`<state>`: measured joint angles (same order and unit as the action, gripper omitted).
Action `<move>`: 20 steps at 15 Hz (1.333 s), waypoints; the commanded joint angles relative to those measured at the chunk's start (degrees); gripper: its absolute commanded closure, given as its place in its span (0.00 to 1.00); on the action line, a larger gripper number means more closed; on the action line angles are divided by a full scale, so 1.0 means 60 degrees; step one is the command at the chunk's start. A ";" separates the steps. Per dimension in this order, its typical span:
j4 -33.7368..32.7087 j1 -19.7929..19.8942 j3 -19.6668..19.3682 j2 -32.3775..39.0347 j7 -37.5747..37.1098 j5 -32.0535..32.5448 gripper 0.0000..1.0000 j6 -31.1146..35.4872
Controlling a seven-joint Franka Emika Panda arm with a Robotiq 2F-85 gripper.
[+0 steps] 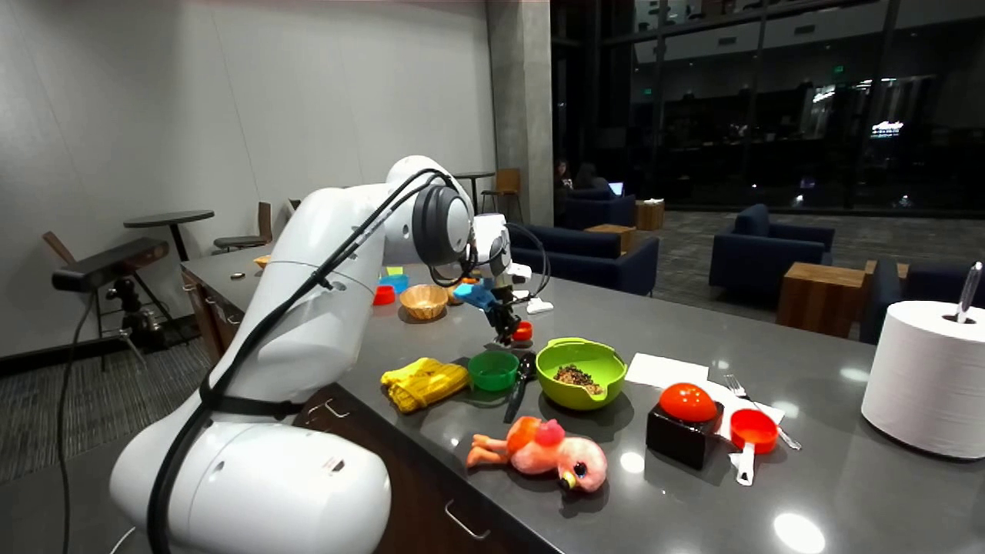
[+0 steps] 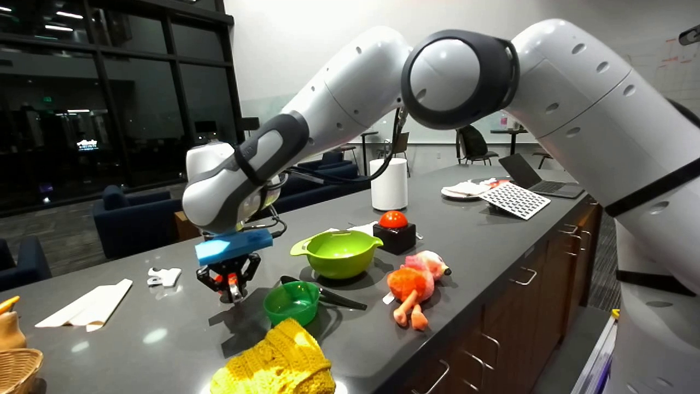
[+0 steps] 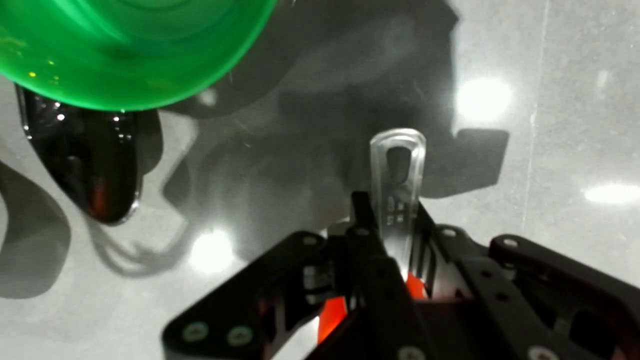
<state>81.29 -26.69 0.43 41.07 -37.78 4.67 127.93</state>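
– Red measuring cup [image 1: 523, 332], near the green bowl [image 1: 493, 380] and apart from it.

– What has hold of it?

– Gripper [image 3: 393, 212], by the slim handle [image 3: 397, 235]. Fingers [image 3: 361, 220] drawn nearly together, pinching that strip; slotted end sticks out past the tips. In both exterior views the grip sits near the green bowl.

– Cup down on the counter [image 2: 180, 328], or off it?

– Cannot tell; the gripper covers too much of it.

– And around the green bowl?

– Black utensil [image 1: 515, 396] just beside it; whether they touch, unclear. Yellow knitted cloth [image 1: 423, 383] just beside it too, on the opposite side from the utensil. Lime bowl [image 1: 573, 398] past the utensil, holding a loose dark-and-tan mix [image 1: 579, 377].

– Further from the green bowl?

– Plush flamingo [image 1: 546, 454], lying down, pink head and orange body. Farther out than the lime bowl, black box [image 1: 677, 438] with a red dome [image 1: 688, 402] on top.
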 commanded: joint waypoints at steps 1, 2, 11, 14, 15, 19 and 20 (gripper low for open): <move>0.1064 -0.0066 -0.0151 -0.1176 -0.0638 0.0332 0.95 0.0017; 0.1286 -0.0045 -0.0159 -0.1423 -0.0783 0.0388 0.95 0.0082; 0.5154 0.0901 0.0013 -0.4725 -0.1797 0.0265 0.95 0.2063; 0.6670 0.1483 0.0179 -0.5813 -0.1548 -0.0033 0.95 0.3165; 0.7197 0.1714 0.0273 -0.6129 -0.1260 -0.0267 0.95 0.3639; 0.8377 0.2475 0.0782 -0.6579 0.0923 -0.2424 0.95 0.5458; 0.8543 0.2592 0.0937 -0.6589 0.1763 -0.3321 0.95 0.5822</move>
<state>127.14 -14.08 2.93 4.57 -37.60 -4.80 156.64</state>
